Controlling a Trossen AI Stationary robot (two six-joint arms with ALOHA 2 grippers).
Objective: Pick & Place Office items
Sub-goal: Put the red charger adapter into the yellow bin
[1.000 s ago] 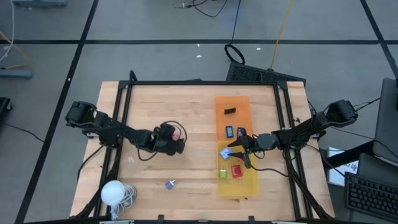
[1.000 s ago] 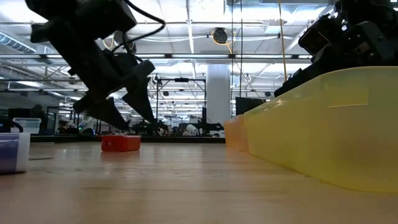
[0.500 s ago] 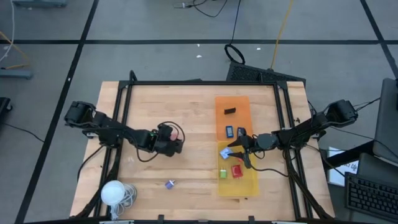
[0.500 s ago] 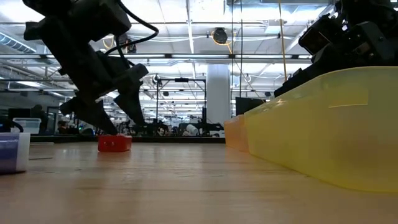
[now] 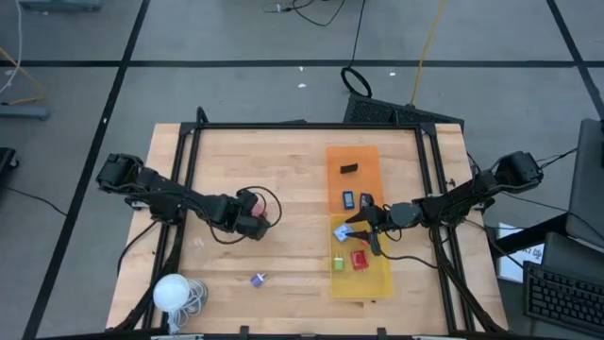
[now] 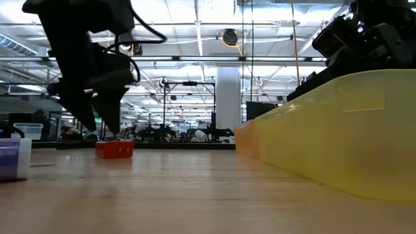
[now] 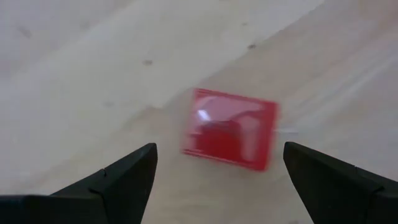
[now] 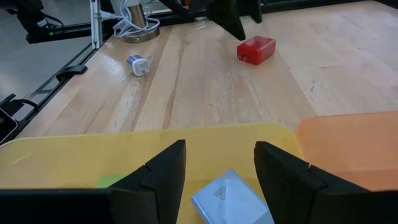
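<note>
Left arm: it reaches from the table's left edge toward the middle, bent low over the wood.
Left gripper (image 5: 257,217): it points down at the table; its jaws stand wide apart with nothing between them, and in the left wrist view the two fingers (image 7: 118,177) frame the red block from either side without touching it.
Red block (image 7: 230,128): it lies flat on the bare wood in the middle-left of the table, just beyond the left gripper's tips; in the low view it rests on the table beside the dark fingers.
White ball with coiled cord (image 5: 174,292): it lies at the near-left corner, well apart from both arms.
Small blue-and-white piece (image 5: 258,279): it lies alone on the wood, between the white ball and the yellow tray.
Orange tray (image 5: 352,156): it lies right of centre and holds a black piece (image 5: 349,169) and a blue piece (image 5: 348,199).
Yellow tray (image 5: 362,283): it touches the orange tray's near end and holds a green piece (image 5: 338,263) and a red piece (image 5: 360,259).
Right arm: it stretches from the table's right edge inward, low over the trays.
Right gripper (image 5: 367,229): it hangs over the yellow tray; a light-blue block (image 8: 232,196) sits between its half-spread fingers, but whether they press it cannot be told.
</note>
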